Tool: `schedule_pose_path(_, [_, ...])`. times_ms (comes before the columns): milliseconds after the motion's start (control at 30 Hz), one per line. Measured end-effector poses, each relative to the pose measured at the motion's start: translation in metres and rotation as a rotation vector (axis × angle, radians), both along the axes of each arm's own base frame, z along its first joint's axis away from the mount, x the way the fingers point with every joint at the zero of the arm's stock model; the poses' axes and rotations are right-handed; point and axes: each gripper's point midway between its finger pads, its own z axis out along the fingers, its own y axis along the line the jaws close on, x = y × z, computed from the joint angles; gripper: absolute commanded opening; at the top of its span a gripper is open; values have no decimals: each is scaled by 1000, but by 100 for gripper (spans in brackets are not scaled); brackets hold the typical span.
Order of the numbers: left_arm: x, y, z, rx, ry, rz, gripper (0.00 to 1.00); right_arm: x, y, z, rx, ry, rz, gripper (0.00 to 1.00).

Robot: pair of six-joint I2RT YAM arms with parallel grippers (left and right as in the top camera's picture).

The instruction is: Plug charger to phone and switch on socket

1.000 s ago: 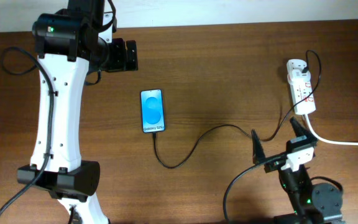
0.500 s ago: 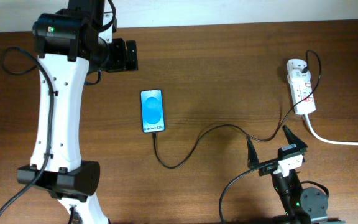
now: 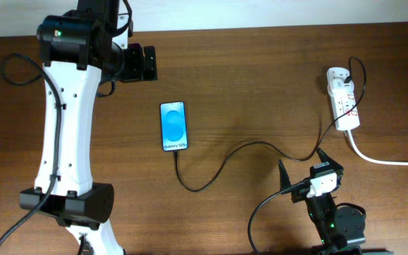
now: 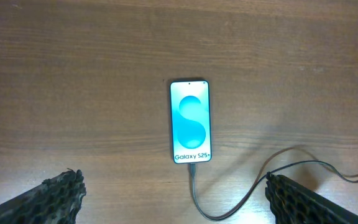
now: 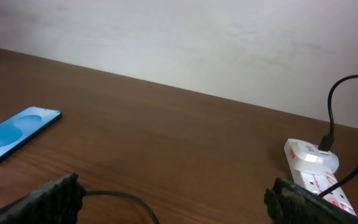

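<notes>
Black and thin, the charger [image 4: 192, 183] already meets the phone's [image 3: 174, 126] bottom edge; the phone lies lit blue on the desk [image 3: 261, 71]. What remains, I judge, is the socket [image 3: 344, 99], well apart from the phone to its right. I should press its red rocker squarely with one fingertip, clear of the cable plugged there. My right pincer [image 3: 302, 157], right of the phone and nearer me, stands wide apart, holding nothing. My left pincer [image 3: 147, 62], just beyond the phone, gapes empty too.
</notes>
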Motion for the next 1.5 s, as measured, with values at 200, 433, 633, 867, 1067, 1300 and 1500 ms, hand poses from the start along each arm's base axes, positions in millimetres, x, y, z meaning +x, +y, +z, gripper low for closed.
schedule_pose_path(200, [0, 0, 0, 0, 0, 0, 99, 0, 0, 0, 0, 0, 0, 98])
schedule_pose_path(433, [0, 0, 0, 0, 0, 0, 99, 0, 0, 0, 0, 0, 0, 98])
schedule_pose_path(633, [0, 0, 0, 0, 0, 0, 99, 0, 0, 0, 0, 0, 0, 98])
schedule_pose_path(867, [0, 0, 0, 0, 0, 0, 99, 0, 0, 0, 0, 0, 0, 98])
schedule_pose_path(1067, [-3, 0, -2, 3, 15, 0, 99, 0, 0, 0, 0, 0, 0, 98])
schedule_pose_path(1300, [3, 8, -23, 63, 21, -7, 99, 0, 0, 0, 0, 0, 0, 98])
schedule_pose_path(1500, [39, -10, -68, 52, -145, -186, 99, 0, 0, 0, 0, -1, 0, 98])
